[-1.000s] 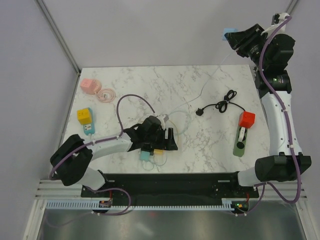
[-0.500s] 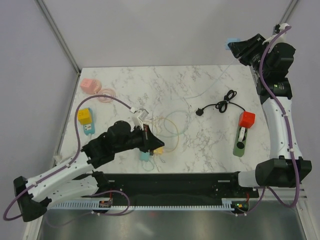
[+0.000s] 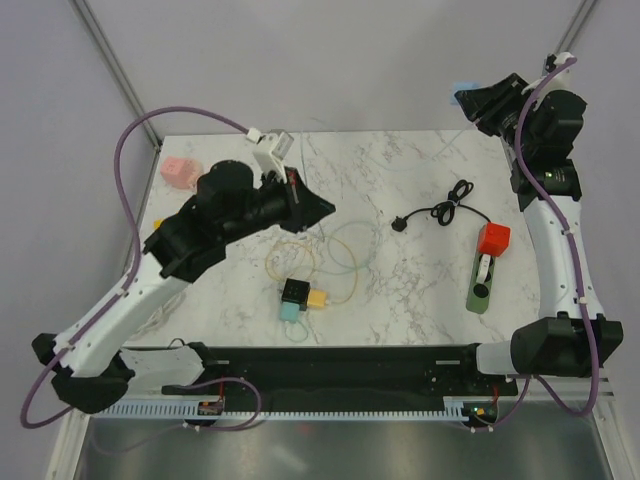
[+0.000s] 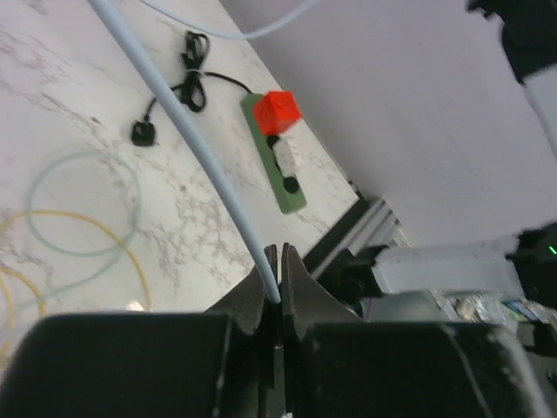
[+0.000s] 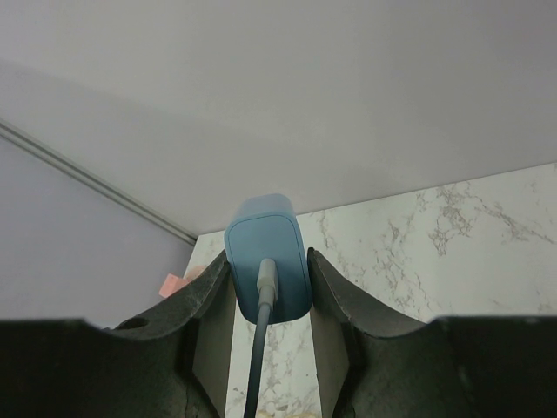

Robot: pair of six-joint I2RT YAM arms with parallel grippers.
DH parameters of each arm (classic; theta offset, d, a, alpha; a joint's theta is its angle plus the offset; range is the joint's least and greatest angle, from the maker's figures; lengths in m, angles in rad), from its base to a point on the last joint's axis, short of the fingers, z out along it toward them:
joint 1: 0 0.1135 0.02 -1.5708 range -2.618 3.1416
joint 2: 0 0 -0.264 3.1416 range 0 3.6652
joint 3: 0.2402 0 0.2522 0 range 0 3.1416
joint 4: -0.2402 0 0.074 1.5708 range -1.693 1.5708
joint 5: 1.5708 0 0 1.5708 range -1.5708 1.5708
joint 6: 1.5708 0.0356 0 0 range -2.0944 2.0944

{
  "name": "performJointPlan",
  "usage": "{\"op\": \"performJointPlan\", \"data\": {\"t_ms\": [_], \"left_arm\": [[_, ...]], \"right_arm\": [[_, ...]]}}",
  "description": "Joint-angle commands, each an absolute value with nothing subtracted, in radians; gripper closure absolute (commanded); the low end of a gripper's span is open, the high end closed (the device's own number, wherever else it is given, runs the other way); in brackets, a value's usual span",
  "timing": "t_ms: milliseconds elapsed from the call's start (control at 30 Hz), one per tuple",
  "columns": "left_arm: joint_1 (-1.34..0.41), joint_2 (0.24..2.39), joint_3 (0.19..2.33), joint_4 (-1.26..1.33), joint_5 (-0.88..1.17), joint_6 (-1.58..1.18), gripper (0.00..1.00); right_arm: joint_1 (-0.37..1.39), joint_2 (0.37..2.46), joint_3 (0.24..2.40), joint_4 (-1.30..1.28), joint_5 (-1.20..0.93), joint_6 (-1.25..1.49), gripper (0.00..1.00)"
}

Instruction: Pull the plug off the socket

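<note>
My right gripper (image 5: 267, 259) is shut on a blue plug (image 5: 266, 248), high over the table's far right corner (image 3: 466, 95). A cable leaves the plug's near face. My left gripper (image 3: 326, 208) is raised over the table's middle left. In the left wrist view it (image 4: 280, 251) is shut on a pale blue cable (image 4: 199, 144) that runs up and away out of frame. A cluster of small black, teal and yellow cube sockets (image 3: 300, 298) lies near the front edge, apart from both grippers. What the plug's far end faces is hidden.
A green power strip (image 3: 479, 282) with a red cube (image 3: 493, 238) and a white plug lies at the right. A black cable with a plug (image 3: 440, 212) lies beside it. Yellow and teal cable loops (image 3: 340, 250) lie mid-table. A pink cube (image 3: 179, 170) sits far left.
My left arm has risen from the cube cluster at the front and swung back and left, its jaws closing on the pale cable. The right arm has barely moved.
</note>
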State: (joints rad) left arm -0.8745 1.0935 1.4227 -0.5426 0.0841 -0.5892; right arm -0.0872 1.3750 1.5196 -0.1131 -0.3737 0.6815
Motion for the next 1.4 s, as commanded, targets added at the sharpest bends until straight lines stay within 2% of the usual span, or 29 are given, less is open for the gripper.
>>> {"op": "performJointPlan", "data": {"t_ms": [0,100,200,233,367,633,800,967,1067,1100,1167,1200,1300,1367], "left_arm": [[-0.732,1.285,1.532,-0.630,0.096,-0.477,0.98],[-0.547,1.446,1.635,-0.637,0.126,-0.448,0.98],[-0.464,1.587,1.768,-0.643,0.080,-0.417,0.98],[-0.424,1.695,1.808,-0.643,0.055,-0.393,0.98],[-0.353,1.983,2.090,-0.667,0.006,-0.347,0.98],[-0.293,2.402,2.437,-0.583,-0.046,-0.217,0.98],[-0.295,2.497,2.410,-0.442,-0.185,-0.184,0.98],[-0.279,2.542,2.416,-0.380,-0.167,-0.227,0.98],[-0.265,2.566,2.427,-0.388,-0.135,-0.232,0.83],[-0.261,2.569,2.427,-0.393,-0.130,-0.224,0.69],[-0.255,2.579,2.424,-0.397,-0.127,-0.219,0.54],[-0.253,2.579,2.424,-0.408,-0.098,-0.215,0.44],[-0.253,2.547,2.407,-0.426,-0.046,-0.227,0.27],[-0.253,2.499,2.405,-0.449,-0.031,-0.253,0.17]], "right_arm": [[-0.092,1.376,1.519,-0.049,-0.344,0.661,1.00],[-0.103,1.411,1.500,-0.009,-0.296,0.692,1.00],[-0.123,1.477,1.465,0.075,-0.253,0.748,1.00],[-0.127,1.502,1.454,0.110,-0.215,0.765,1.00],[-0.146,1.690,1.460,0.201,-0.170,0.844,1.00],[-0.140,2.017,1.537,0.342,-0.092,0.862,1.00],[-0.124,2.189,1.639,0.391,-0.083,0.795,1.00],[-0.124,2.339,1.736,0.382,-0.097,0.779,0.93],[-0.124,2.394,1.788,0.338,-0.084,0.782,0.82],[-0.124,2.411,1.834,0.298,-0.087,0.784,0.75],[-0.124,2.459,1.887,0.250,-0.098,0.782,0.71],[-0.123,2.470,1.917,0.229,-0.101,0.778,0.65],[-0.124,2.490,1.954,0.189,-0.098,0.766,0.46],[-0.123,2.503,2.020,0.151,-0.103,0.753,0.40]]}}
